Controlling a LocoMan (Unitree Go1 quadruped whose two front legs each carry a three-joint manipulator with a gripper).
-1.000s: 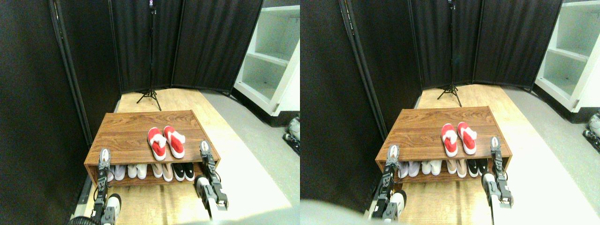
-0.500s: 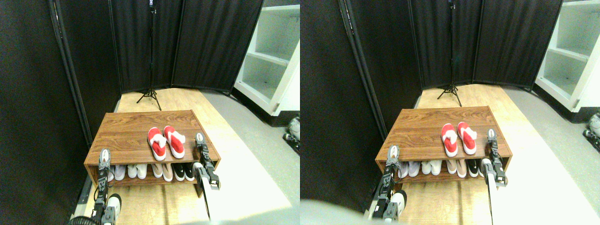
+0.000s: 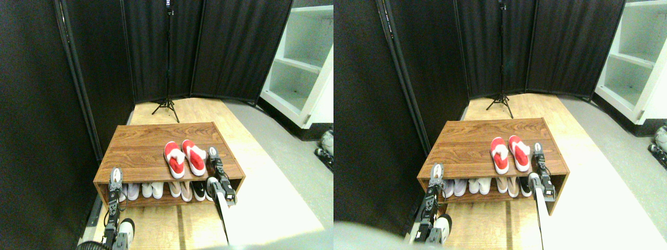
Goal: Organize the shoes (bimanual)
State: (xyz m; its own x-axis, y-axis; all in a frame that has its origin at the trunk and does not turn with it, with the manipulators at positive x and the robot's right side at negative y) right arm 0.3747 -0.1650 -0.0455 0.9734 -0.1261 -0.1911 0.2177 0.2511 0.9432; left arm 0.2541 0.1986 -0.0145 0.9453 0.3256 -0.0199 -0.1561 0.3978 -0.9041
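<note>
stereo pair view from high on the robot, looking forward and down at a low wooden shoe rack (image 3: 151,143) standing on a pale wood floor (image 3: 193,112). on the rack's top, the surface, lie the shoes (image 3: 184,158), a pair of bright red slip-ons with white lining, side by side and touching or nearly so, toes pointing toward the camera, right of the surface's middle and near its front edge.

under the top, an open shelf holds a row of other pairs, toes outward: pale lilac-white shoes (image 3: 128,191) at the left, white shoes (image 3: 152,190) next, beige shoes (image 3: 180,189) after them, and black shoes (image 3: 200,190) with white marks at the right.

the right tool (image 3: 212,154) rises from the bottom of the picture on a pale limb and stands over the surface just beside the right-hand red shoe, on its outer side; whether it touches the shoe i cannot tell, and whether it is open or closed i cannot tell either. the left tool (image 3: 115,175) stands at the rack's front left corner, well apart from the red pair; its state also cannot be made out.

behind the rack, black folding curtains (image 3: 208,47) close off the room, with a thin black tripod stand (image 3: 168,62) in front of them. a white shelving unit (image 3: 305,62) stands at the right on grey floor.
</note>
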